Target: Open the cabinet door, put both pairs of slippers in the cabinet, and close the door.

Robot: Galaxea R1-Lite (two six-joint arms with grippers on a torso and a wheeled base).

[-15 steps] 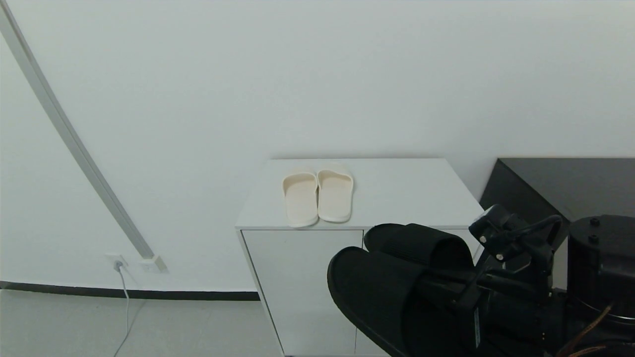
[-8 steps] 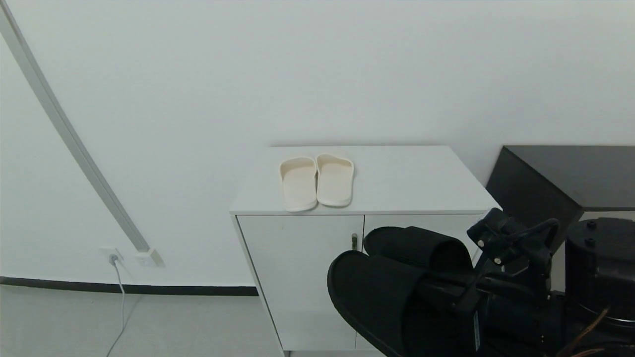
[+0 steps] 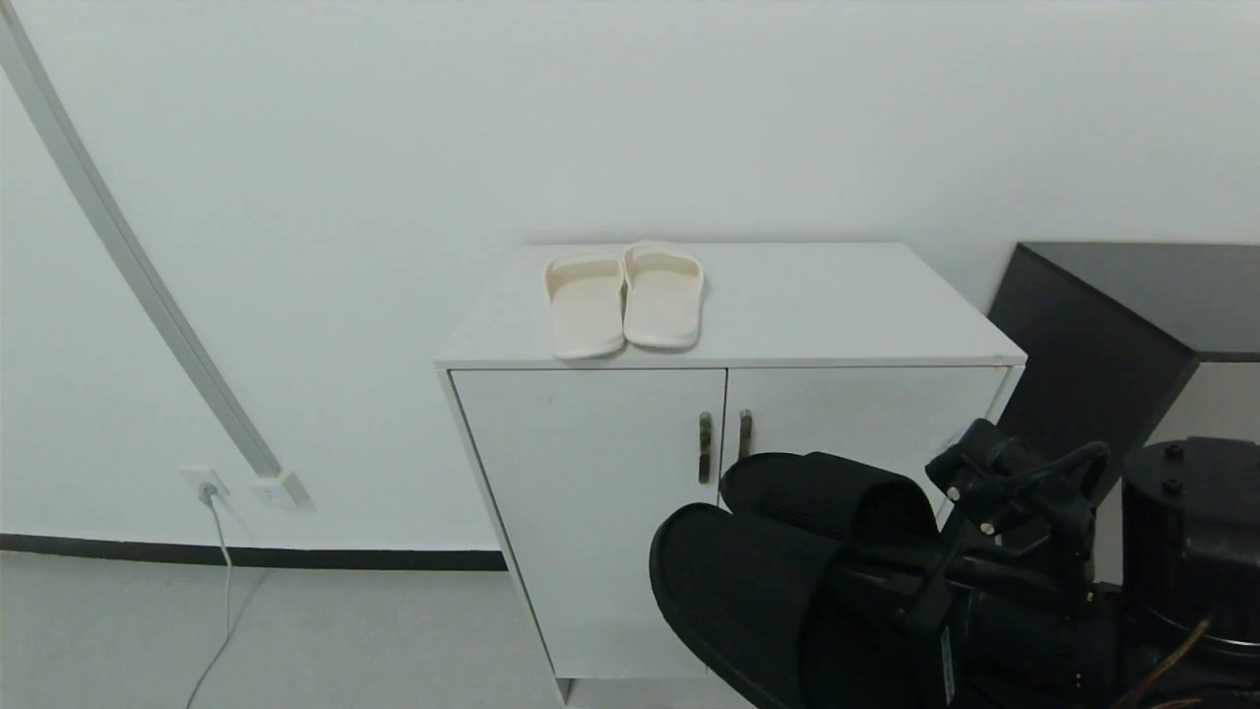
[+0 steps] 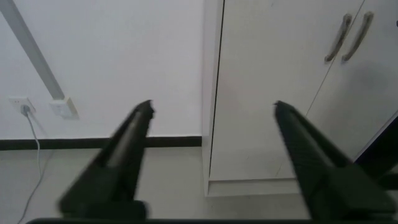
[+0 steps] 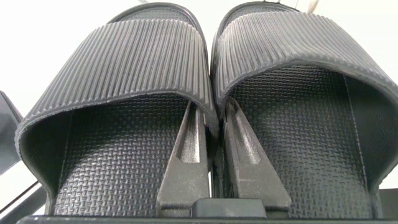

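A white cabinet point(image 3: 787, 315) stands against the wall with both doors shut; its two handles point(image 3: 705, 448) meet at the middle. A pair of cream slippers point(image 3: 623, 298) lies side by side on its top, left of centre. In front of the right door, my right gripper point(image 5: 213, 106) is shut on a pair of black slippers point(image 3: 787, 561), pinching their two inner side walls together. My left gripper point(image 4: 212, 109) is open and holds nothing, low before the cabinet's left door point(image 4: 273, 93) and the handles point(image 4: 348, 37).
A dark piece of furniture point(image 3: 1132, 295) stands right of the cabinet. A grey conduit point(image 3: 128, 256) runs slantwise down the wall to a socket with a cable point(image 3: 207, 487). Bare floor point(image 3: 246, 630) lies left of the cabinet.
The head view has shifted: the cabinet sits higher in the picture and its door handles have come into view. The right gripper still holds the black slippers.
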